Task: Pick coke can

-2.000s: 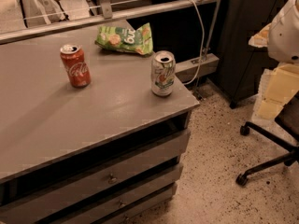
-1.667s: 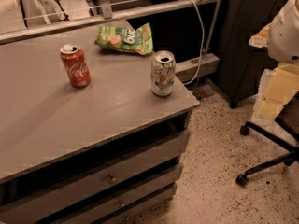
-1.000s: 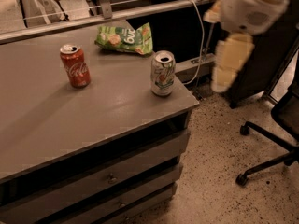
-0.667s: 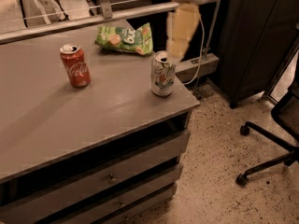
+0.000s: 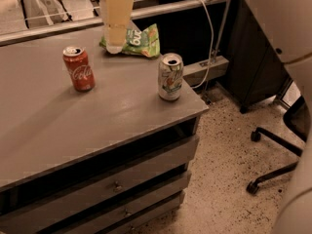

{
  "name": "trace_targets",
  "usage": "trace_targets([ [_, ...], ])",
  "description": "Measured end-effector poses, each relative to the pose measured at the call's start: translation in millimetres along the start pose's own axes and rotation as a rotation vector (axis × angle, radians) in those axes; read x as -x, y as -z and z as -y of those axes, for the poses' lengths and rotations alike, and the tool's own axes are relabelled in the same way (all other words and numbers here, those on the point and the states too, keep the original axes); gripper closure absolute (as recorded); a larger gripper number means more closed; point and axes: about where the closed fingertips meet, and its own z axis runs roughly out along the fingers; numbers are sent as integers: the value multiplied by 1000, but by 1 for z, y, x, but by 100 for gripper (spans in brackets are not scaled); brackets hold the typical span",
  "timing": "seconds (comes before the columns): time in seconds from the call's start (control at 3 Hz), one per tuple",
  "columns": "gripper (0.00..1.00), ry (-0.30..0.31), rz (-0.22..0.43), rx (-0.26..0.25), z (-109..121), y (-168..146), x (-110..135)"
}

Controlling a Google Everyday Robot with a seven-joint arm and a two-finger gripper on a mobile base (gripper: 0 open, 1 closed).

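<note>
Table (image 5: 73, 126), coke can (image 5: 79, 68); gripper (image 5: 115, 44) perhaps over chips (image 5: 142, 40)

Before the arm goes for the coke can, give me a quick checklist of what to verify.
1. coke can upright on the table: ok.
2. Room around it for a grasp: ok; the white-and-green can stands well apart.
3. gripper lined up over the coke can: not ok; it hangs farther back, by the chip bag.
4. Path from gripper to coke can free of things: ok.
5. Can full or empty: cannot tell.
</note>
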Motion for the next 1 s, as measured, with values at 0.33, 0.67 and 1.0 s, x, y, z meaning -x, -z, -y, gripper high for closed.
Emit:
trace_targets([
  [0.33,0,-3,-1,-3,0,1,-2],
  [0.67,0,-35,65,5,2,-27,-1],
  [1.0,0,-94,138,15,8,-81,-14],
])
